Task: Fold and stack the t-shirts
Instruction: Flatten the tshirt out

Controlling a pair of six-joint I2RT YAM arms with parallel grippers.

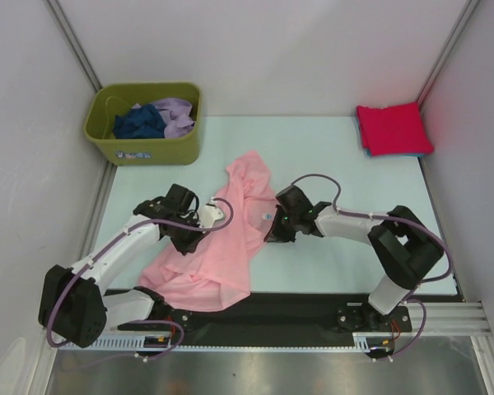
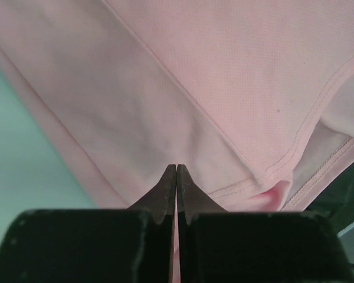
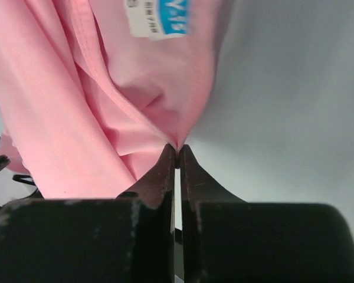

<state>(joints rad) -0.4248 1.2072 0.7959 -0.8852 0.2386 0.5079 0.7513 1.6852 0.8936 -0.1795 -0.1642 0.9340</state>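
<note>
A large light pink t-shirt [image 1: 218, 247] lies crumpled across the middle of the table. My left gripper [image 1: 201, 234] hovers above the shirt's left part. In the left wrist view its fingertips [image 2: 176, 169] are shut, empty, above the pink cloth [image 2: 224, 88], beside a stitched hem. My right gripper [image 1: 271, 231] is at the shirt's right edge. Its tips [image 3: 177, 147] pinch a fold of the pink cloth [image 3: 76, 118] just below the neck label [image 3: 159, 17]. A folded red t-shirt [image 1: 393, 127] rests on a light blue one [image 1: 412, 154] at the back right.
An olive-green bin [image 1: 144, 148] at the back left holds a navy shirt [image 1: 140, 123] and a lavender shirt [image 1: 177, 115]. White walls close in on both sides. A black rail [image 1: 313, 309] runs along the near edge of the table.
</note>
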